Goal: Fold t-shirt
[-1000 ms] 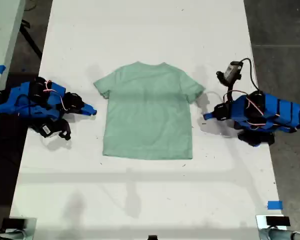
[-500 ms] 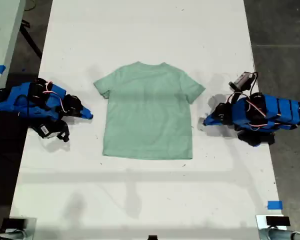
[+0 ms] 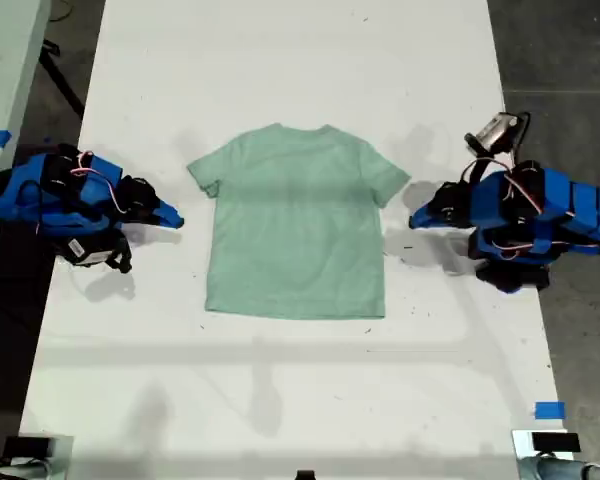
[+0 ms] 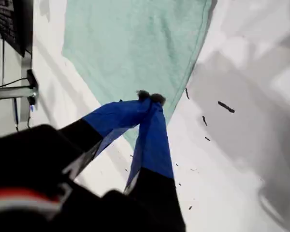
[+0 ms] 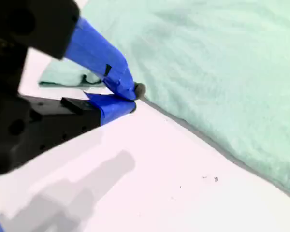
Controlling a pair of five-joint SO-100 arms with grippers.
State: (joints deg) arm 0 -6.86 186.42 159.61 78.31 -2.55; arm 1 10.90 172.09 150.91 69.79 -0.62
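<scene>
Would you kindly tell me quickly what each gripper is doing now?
My first gripper: shut, holding nothing.
My second gripper: shut, holding nothing, beside the t-shirt.

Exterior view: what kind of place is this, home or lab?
Probably a lab or workshop bench, not a home. A long white table stands on a dark concrete floor, two blue arms sit either side of the t-shirt, and blue tape markers are stuck at the table's edge.

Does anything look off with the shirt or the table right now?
Nothing much. The t-shirt lies flat and unfolded on the table, roughly square to it. One sleeve has a slightly curled hem. Small dark specks dot the table.
</scene>
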